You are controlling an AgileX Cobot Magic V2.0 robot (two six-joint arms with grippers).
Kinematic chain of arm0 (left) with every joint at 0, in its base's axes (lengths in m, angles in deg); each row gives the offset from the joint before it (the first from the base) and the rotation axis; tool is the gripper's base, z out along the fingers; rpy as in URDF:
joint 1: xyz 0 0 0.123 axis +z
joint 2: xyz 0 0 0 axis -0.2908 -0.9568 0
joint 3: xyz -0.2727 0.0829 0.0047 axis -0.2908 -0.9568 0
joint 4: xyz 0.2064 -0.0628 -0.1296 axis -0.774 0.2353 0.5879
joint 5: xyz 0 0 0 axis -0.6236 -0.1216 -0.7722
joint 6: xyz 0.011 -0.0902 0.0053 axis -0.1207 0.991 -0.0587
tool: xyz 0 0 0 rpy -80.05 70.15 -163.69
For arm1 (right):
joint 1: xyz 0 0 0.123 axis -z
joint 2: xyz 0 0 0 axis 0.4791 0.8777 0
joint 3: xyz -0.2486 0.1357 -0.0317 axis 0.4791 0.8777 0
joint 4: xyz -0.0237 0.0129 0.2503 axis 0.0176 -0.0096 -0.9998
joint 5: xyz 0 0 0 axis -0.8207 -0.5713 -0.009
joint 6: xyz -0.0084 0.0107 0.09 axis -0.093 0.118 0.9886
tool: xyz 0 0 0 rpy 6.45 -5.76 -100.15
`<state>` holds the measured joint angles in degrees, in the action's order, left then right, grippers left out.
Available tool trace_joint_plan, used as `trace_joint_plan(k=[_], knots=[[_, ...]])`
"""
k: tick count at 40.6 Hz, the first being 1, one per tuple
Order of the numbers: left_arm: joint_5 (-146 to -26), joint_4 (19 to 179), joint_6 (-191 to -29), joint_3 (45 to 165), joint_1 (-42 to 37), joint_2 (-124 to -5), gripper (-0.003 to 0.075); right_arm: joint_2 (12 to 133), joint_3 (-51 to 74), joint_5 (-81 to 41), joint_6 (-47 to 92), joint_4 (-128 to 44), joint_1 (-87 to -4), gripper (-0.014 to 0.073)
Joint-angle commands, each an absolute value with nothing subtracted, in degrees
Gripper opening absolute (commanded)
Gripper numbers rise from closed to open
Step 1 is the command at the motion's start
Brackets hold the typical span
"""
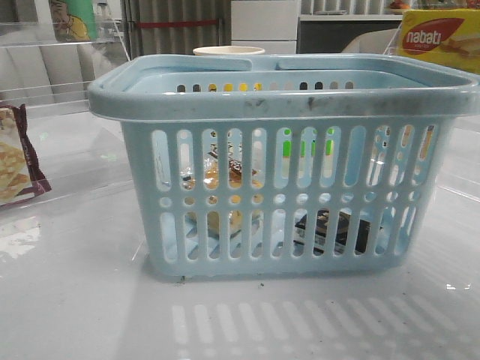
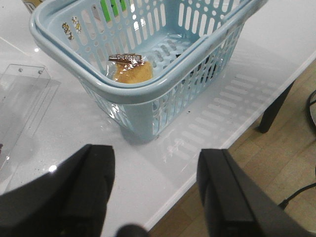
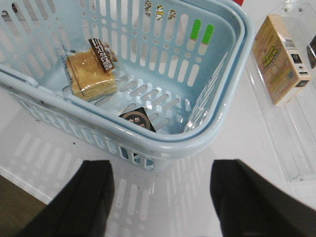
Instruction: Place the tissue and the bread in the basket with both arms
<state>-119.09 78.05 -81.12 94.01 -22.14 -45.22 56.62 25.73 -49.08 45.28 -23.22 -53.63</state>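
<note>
The light-blue basket [image 1: 277,101] stands in the middle of the table. The bread [image 3: 91,71] in its clear wrapper lies on the basket floor; it also shows through the slots in the front view [image 1: 221,191] and in the left wrist view [image 2: 132,73]. The black tissue pack [image 3: 137,119] lies on the basket floor near the bread and shows in the front view [image 1: 334,229]. My left gripper [image 2: 155,185] is open and empty, outside the basket over the table edge. My right gripper [image 3: 162,197] is open and empty, outside the basket above the table.
A maroon-edged cracker bag [image 1: 19,157] lies at the far left. A yellow-red nabati box [image 1: 439,37] stands at the back right. A tan carton [image 3: 281,59] lies in a clear tray beside the basket. A clear acrylic stand [image 2: 22,98] is near the left arm.
</note>
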Motion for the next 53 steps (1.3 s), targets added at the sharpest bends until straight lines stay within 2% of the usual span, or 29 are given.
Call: trace_joint_plan(k=[1, 15, 27, 32, 36, 41, 45, 53], knots=[[-113.0, 78.4, -81.1, 95.1, -22.5, -45.3, 0.0436, 52.4, 24.2, -48.8, 44.6, -22.2, -53.6, 0.0529], [-110.5, 78.3, -81.1, 95.1, -22.5, -46.3, 0.0436, 44.6, 24.3, -57.7, 44.6, -22.2, -53.6, 0.0529], [-110.4, 78.3, -81.1, 95.1, -22.5, -46.3, 0.0433, 43.9, 29.4, -54.6, 44.6, -22.2, -53.6, 0.051], [-110.4, 78.3, -81.1, 95.1, -22.5, -46.3, 0.0372, 43.7, 29.5, -53.4, 44.6, -22.2, -53.6, 0.0374], [-110.4, 78.3, -81.1, 95.1, -22.5, -46.3, 0.028, 43.7, 29.5, -53.1, 44.6, -22.2, -53.6, 0.0235], [-110.4, 78.3, -81.1, 95.1, -22.5, -46.3, 0.0171, 43.7, 29.5, -53.6, 44.6, -22.2, -53.6, 0.0115], [-110.4, 78.3, -81.1, 95.1, -22.5, -46.3, 0.0086, 43.7, 29.5, -53.6, 44.6, -22.2, -53.6, 0.0061], [-110.4, 78.3, -81.1, 95.1, -22.5, -46.3, 0.0091, 43.7, 29.5, -53.8, 44.6, -22.2, -53.6, 0.0055]])
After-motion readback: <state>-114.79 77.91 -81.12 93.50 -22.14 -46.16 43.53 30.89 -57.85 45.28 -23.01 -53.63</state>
